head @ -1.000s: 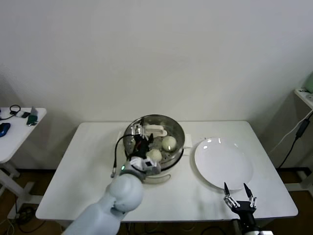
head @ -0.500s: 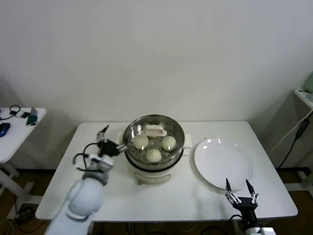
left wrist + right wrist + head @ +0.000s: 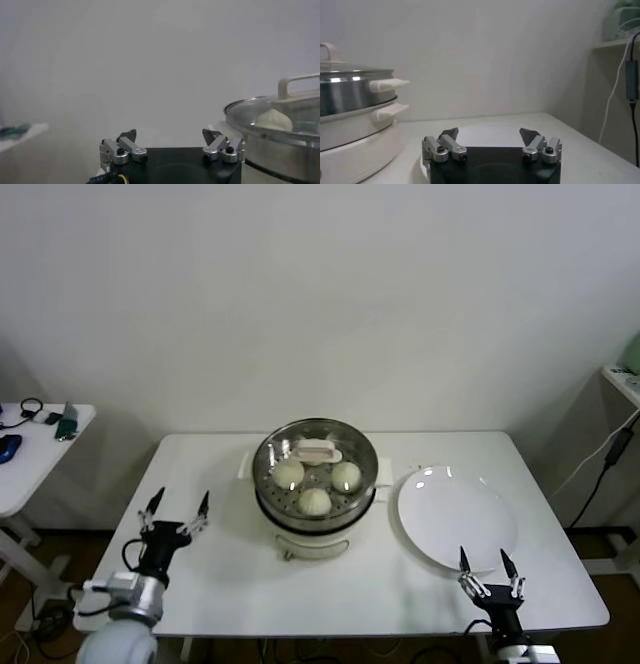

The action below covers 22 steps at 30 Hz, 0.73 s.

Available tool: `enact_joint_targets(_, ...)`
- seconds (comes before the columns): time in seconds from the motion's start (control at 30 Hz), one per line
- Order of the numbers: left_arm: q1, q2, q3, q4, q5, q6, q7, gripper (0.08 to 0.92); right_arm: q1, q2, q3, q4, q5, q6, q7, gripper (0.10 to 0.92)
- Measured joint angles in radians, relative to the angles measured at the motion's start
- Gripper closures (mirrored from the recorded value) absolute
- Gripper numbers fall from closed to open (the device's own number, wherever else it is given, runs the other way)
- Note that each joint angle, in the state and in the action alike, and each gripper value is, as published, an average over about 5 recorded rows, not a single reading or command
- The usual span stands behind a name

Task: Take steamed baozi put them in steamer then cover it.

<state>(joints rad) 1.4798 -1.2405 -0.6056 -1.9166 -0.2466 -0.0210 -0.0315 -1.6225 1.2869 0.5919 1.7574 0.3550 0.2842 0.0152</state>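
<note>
The steamer (image 3: 366, 480) stands mid-table on its white base, with the clear glass lid (image 3: 316, 451) resting on it. Through the glass I see three baozi (image 3: 289, 474), (image 3: 345, 475), (image 3: 314, 501); a fourth is not visible. My left gripper (image 3: 178, 506) is open and empty, raised over the table's front left, well apart from the pot. In the left wrist view the gripper (image 3: 170, 136) faces the wall, the lidded steamer (image 3: 280, 135) off to the right, with one baozi (image 3: 274, 120) showing under the glass. My right gripper (image 3: 485, 562) is open and empty near the front right edge.
A flat white plate (image 3: 455, 514) lies bare to the right of the steamer; it also shows in the right wrist view (image 3: 470, 131) just past the right gripper (image 3: 489, 134). A side table (image 3: 30, 446) with small items stands far left. A shelf (image 3: 625, 374) and cable are at far right.
My left arm has drawn back from over the steamer, out to the left and a little down, over the table's front left. The lid stays on the pot. The right gripper has barely moved.
</note>
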Motion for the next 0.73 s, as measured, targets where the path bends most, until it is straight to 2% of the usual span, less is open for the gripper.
enact_joint_targets(0.3,0.072,-0.037,0.005,0.084,-0.049,-0.167,-0.003,0.177,0.006,-0.008,-0.007,-0.014,0.000,-0.003,-0.008,0.203)
enact_joint_targets(0.73,0.106,-0.052,0.004,0.109,-0.073,-0.244,0.000,0.177,0.009,-0.011,-0.010,-0.021,-0.001,-0.007,-0.010,0.203)
